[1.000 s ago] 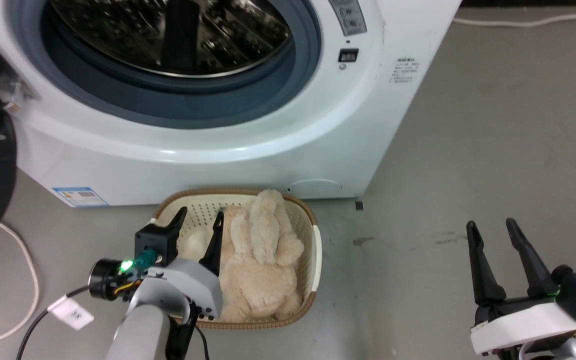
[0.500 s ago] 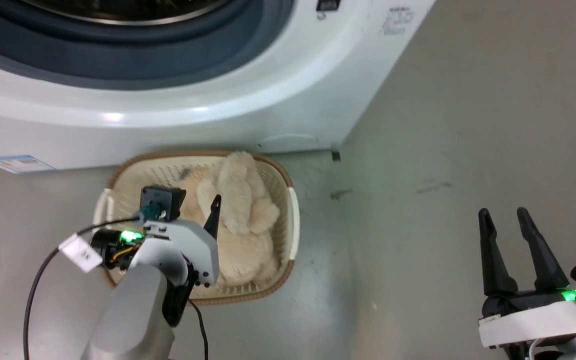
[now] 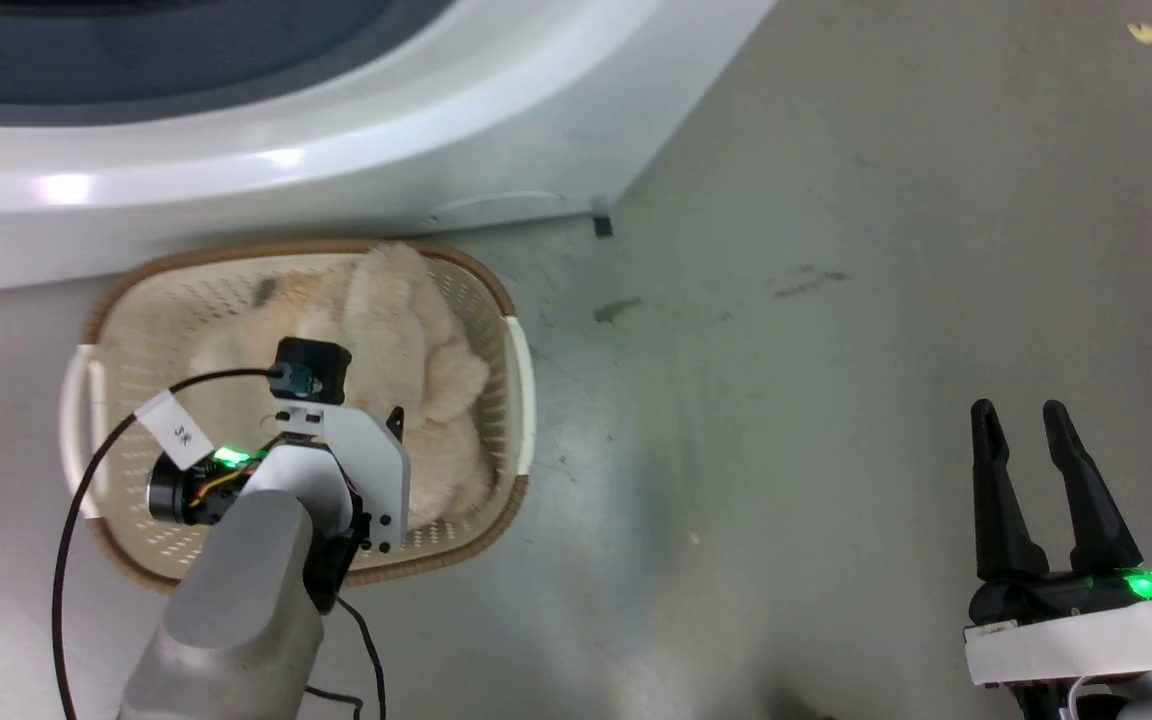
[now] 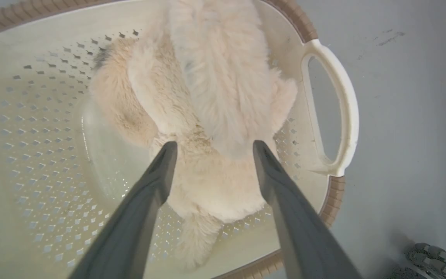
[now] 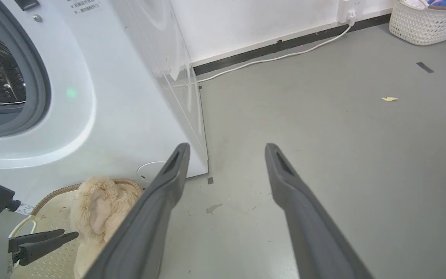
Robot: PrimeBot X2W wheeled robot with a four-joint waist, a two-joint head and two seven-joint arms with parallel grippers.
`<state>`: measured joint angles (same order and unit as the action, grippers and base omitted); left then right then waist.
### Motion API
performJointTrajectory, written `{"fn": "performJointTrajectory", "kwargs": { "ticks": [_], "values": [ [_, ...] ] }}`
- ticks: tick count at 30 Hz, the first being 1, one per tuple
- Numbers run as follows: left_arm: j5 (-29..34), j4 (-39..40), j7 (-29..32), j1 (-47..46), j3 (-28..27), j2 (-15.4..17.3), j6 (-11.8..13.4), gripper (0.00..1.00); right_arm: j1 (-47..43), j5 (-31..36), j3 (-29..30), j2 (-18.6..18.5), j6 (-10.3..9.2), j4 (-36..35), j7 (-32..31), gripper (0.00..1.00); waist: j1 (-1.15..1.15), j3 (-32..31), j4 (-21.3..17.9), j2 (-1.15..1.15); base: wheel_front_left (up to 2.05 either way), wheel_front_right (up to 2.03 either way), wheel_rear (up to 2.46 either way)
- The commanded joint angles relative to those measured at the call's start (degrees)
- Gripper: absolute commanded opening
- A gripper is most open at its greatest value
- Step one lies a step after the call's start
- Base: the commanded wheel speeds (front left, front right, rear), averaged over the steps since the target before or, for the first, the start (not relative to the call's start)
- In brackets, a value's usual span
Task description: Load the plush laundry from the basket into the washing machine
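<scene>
The fluffy beige plush toy (image 3: 416,340) lies in the cream holey plastic basket (image 3: 151,300). Over the basket the left tool (image 4: 211,149) is spread wide, empty; its white paper tag (image 3: 176,432) is too blurry to read. Right of the basket the right tool (image 3: 1019,415) is spread too

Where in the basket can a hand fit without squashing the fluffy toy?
The bare perforated floor of the cream plastic basket, between its wall and the fluffy beige plush toy, is free. The side by the white handle is crowded with toy.

beige plush laundry (image 4: 207,116) in cream basket (image 4: 33,155)
</scene>
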<state>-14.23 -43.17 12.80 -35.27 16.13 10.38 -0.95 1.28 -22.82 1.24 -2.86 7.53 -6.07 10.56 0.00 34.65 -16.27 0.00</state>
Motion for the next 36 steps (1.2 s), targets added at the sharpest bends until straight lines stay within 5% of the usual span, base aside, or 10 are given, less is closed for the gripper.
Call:
{"fn": "performJointTrajectory", "kwargs": {
  "ticks": [1, 21, 29, 30, 31, 36],
  "values": [
    [-0.5, -0.9, 0.3, -1.5, 0.4, 0.4, 0.3, 1.00, 0.7, -0.8, 0.0, 0.0, -0.03, -0.5, 0.5, 1.00, 0.00, 1.3, -1.2, 0.00, 0.00, 0.00, 0.00],
    [-3.7, -7.4, 9.1, -10.6, 4.1, 4.6, 8.6, 1.00, -0.5, -7.8, -0.8, 0.0, -0.04, -2.8, 3.0, 1.00, 0.00, 11.8, -6.2, 0.00, 0.00, 0.00, 0.00],
    [-6.7, -9.7, 14.0, -12.8, 5.0, 5.3, 9.6, 1.00, -0.8, -10.0, -1.0, 0.0, -0.04, -3.7, 4.0, 1.00, 0.00, 15.4, -7.6, 0.00, 0.00, 0.00, 0.00],
    [-7.0, -9.7, 14.1, -13.1, 5.2, 5.5, 9.6, 0.20, -0.7, -10.3, -1.1, 0.0, -0.04, -3.7, 4.1, 1.00, 0.00, 15.9, -7.8, 0.00, 0.00, 0.00, 0.00],
    [-7.1, -9.7, 14.2, -13.3, 5.5, 5.7, 9.6, 0.00, -0.6, -10.6, -1.2, 0.0, -0.04, -3.7, 4.2, 1.00, 0.00, 16.3, -8.0, 0.00, 0.00, 0.00, 0.00],
    [-7.6, -8.2, 13.9, -13.1, 6.2, 6.2, 9.3, 0.00, 0.7, -10.9, -1.9, 0.0, -0.04, -2.9, 4.4, 1.00, 0.00, 16.6, -8.0, 0.00, 0.00, 0.00, 0.00]
  ]
}}
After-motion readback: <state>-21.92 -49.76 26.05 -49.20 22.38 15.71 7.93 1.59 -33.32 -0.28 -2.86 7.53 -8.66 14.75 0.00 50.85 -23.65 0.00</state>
